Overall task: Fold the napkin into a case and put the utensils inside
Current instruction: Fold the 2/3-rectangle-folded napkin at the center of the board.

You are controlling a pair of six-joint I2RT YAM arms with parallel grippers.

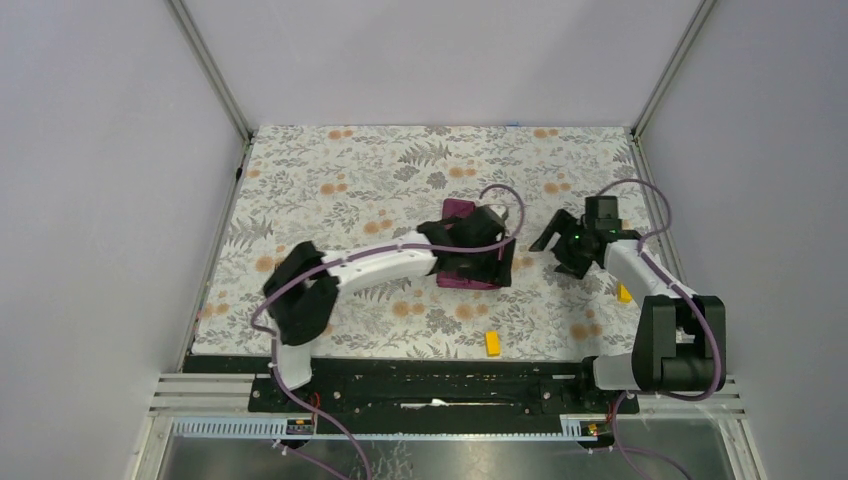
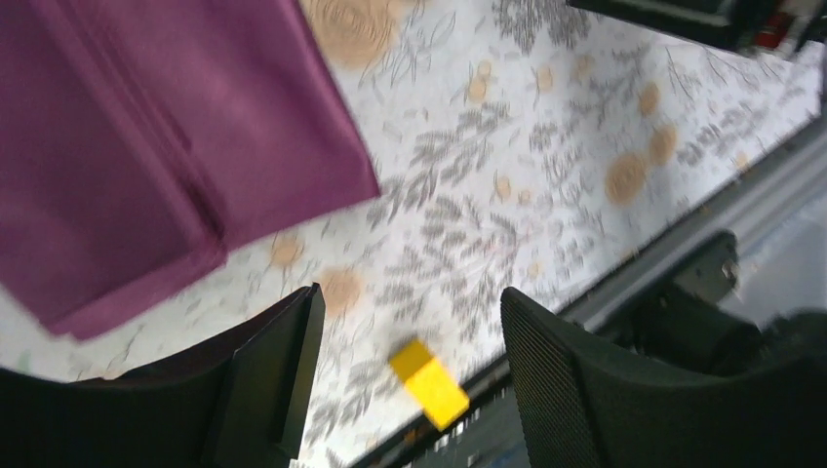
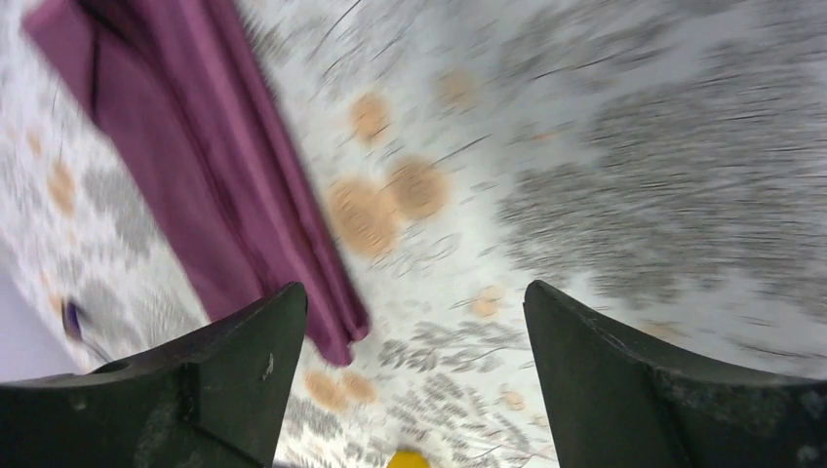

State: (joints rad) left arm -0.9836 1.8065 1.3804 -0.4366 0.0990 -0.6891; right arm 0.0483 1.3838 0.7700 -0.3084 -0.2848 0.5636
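The floral-patterned table (image 1: 330,170) lies under both arms. On it the napkin (image 2: 146,146), folded into a layered plum band, lies flat just ahead of the left gripper (image 2: 410,331) and off to one side. This gripper's jaws stand wide apart and hold nothing. The right gripper (image 3: 414,341) is also spread open and empty over bare table, with the cloth off to one side. A small yellow block (image 2: 429,382) sits on the table, seen through the gap between the left jaws.

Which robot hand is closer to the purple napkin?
Left. The left gripper hovers over the napkin; the right gripper is apart from it, off to its right.
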